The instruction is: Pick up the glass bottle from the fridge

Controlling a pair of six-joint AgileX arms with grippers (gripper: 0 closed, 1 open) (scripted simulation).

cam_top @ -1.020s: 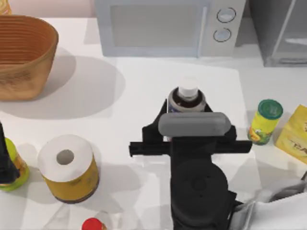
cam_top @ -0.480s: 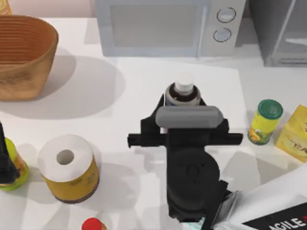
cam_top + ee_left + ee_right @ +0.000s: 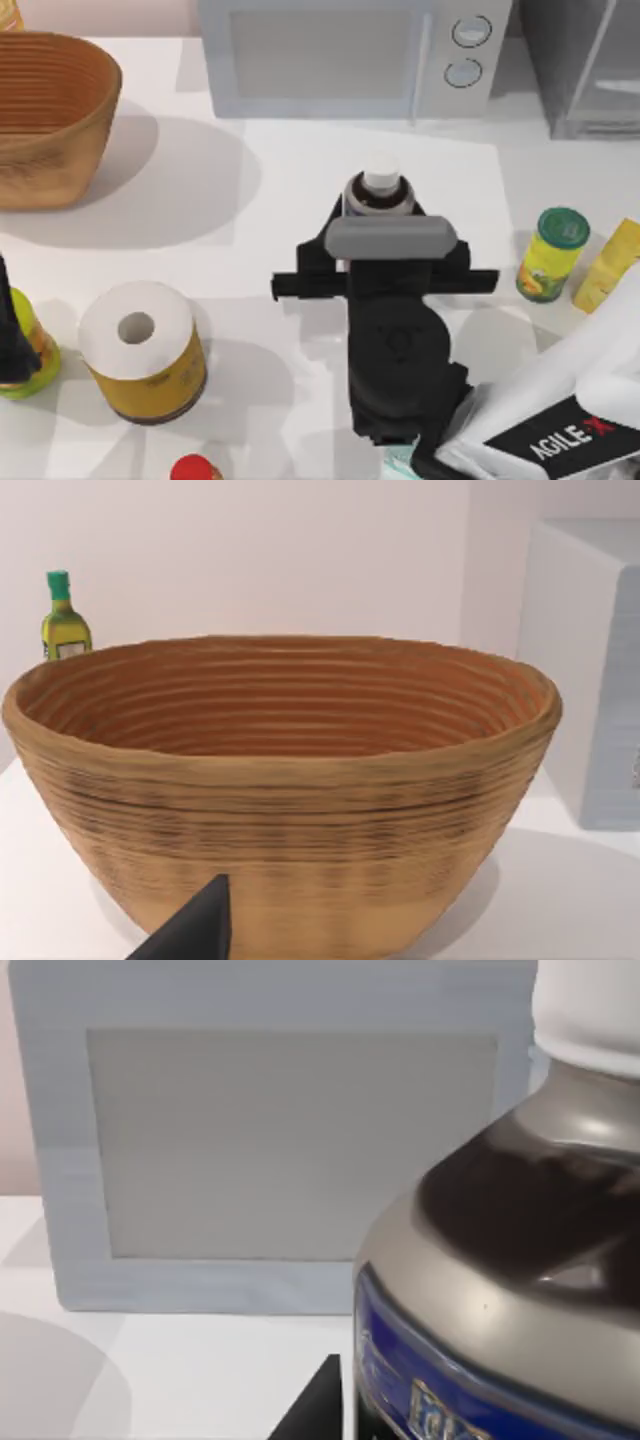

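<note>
Nearest the camera's low edge in the top view, my right arm reaches up the table toward the white microwave with two round knobs (image 3: 350,55), which serves as the landmark here. The right gripper (image 3: 378,215) sits in front of the microwave's door, at the small round glass bottle with a white cap, pale grey shoulders and a dark band (image 3: 380,188). The bottle is held upright above the white table (image 3: 250,190), in front of the microwave and well apart from the large grey box-like fridge (image 3: 585,65) at the microwave's right. In the right wrist view the bottle (image 3: 500,1260) sits very close, with a blue label low on its body. The black fingers hold the bottle.

My judgement: the reach is done, the bottle is not in the fridge, and the lift is done.

To the microwave's front left, near the table's near edge, stands a white paper roll with a yellow wrapper (image 3: 140,350). Farther back, left of the microwave, the woven brown basket (image 3: 50,120) looks empty in the left wrist view (image 3: 280,780). The left gripper (image 3: 10,340) rests parked at the far left; its jaw state I cannot tell. Right of the bottle stands a green-capped yellow bottle (image 3: 550,255).
</note>
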